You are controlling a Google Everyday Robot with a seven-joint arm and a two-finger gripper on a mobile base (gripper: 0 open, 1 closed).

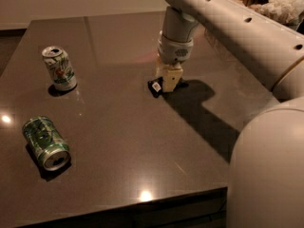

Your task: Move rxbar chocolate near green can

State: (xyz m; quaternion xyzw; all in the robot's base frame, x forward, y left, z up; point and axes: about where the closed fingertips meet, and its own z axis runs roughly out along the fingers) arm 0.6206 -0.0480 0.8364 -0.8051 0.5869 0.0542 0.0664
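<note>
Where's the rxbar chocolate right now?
In the camera view, the rxbar chocolate sits midway across the table, right at the tip of the gripper; the green can lies on its side far off, front-left.

A dark brown, glossy surface (118,146) fills most of the view. Its near edge runs along the bottom and its far edge meets a pale wall (71,1). On the left side, toward the back, a pale can (59,68) stands upright. It is mostly white, with green leaves and an orange mark, and a small shadow lies at its base. Two bright spots of reflected light show on the surface, one by the left edge and one near the front edge. Beyond the far right corner lies a crumpled whitish heap (282,1); what it is cannot be told. The gripper (167,85) points down at the surface, right of the middle.
</note>
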